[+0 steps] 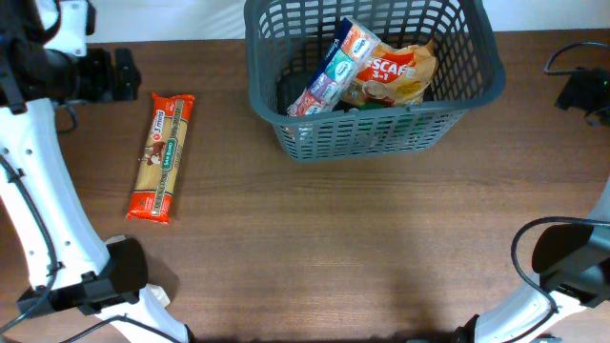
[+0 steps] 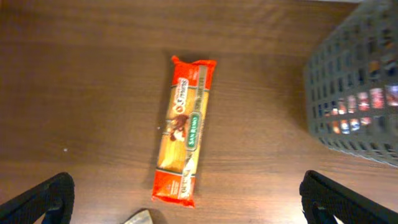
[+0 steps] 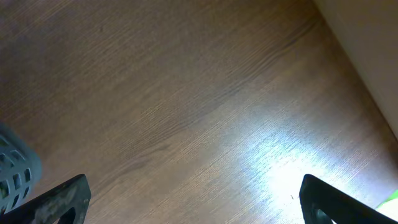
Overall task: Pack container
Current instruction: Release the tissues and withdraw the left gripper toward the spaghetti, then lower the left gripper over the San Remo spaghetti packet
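The dark grey slotted basket [image 1: 372, 133] stands at the back middle of the table and holds a Nescafe 3-in-1 bag [image 1: 396, 71] and a blue-white packet [image 1: 334, 67]. Its corner also shows in the left wrist view [image 2: 360, 93] and in the right wrist view [image 3: 15, 171]. A long orange spaghetti packet [image 1: 162, 157] lies on the table left of the basket and shows in the left wrist view [image 2: 185, 127]. My left gripper [image 2: 186, 208] is open and empty, high up by the packet's far end. My right gripper [image 3: 196, 208] is open and empty over bare wood.
My left gripper is at the back left and my right gripper at the far right. The arm bases [image 1: 124, 272] stand at the front corners. A pale wall or edge [image 3: 367, 56] runs along the right wrist view's upper right.
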Robot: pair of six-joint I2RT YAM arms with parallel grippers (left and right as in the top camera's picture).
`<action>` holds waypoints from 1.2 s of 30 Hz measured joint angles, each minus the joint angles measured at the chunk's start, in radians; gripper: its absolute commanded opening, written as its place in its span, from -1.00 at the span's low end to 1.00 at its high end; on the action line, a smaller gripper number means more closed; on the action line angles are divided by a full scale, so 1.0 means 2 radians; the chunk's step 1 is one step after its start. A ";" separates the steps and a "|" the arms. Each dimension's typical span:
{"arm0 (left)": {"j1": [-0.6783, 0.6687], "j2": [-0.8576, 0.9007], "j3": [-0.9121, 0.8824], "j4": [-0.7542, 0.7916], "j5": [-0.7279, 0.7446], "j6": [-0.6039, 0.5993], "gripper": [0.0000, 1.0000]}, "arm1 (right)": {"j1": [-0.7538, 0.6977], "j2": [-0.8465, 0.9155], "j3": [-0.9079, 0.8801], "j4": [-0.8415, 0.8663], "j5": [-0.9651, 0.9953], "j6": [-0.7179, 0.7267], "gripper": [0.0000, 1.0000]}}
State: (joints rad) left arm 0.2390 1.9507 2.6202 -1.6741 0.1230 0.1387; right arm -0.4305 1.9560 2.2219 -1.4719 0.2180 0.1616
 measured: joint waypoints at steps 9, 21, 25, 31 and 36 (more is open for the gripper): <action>0.022 0.003 -0.186 0.131 0.000 0.000 0.99 | 0.000 0.000 0.000 0.000 0.000 0.000 0.98; 0.021 0.011 -0.426 0.289 -0.013 0.036 0.99 | 0.000 0.000 0.000 0.000 0.000 0.000 0.98; 0.021 0.011 -0.454 0.329 -0.019 0.064 0.99 | 0.000 0.000 0.000 0.000 0.000 0.000 0.98; 0.021 0.011 -0.458 0.358 -0.025 0.105 0.99 | 0.000 0.000 0.000 0.000 0.000 0.000 0.98; 0.020 0.033 -0.457 0.359 -0.029 0.112 0.99 | 0.000 0.000 0.000 0.000 0.000 0.000 0.98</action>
State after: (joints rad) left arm 0.2798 2.0159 1.7054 -0.9565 0.0654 0.3634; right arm -0.4305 1.9560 2.2219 -1.4719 0.2180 0.1616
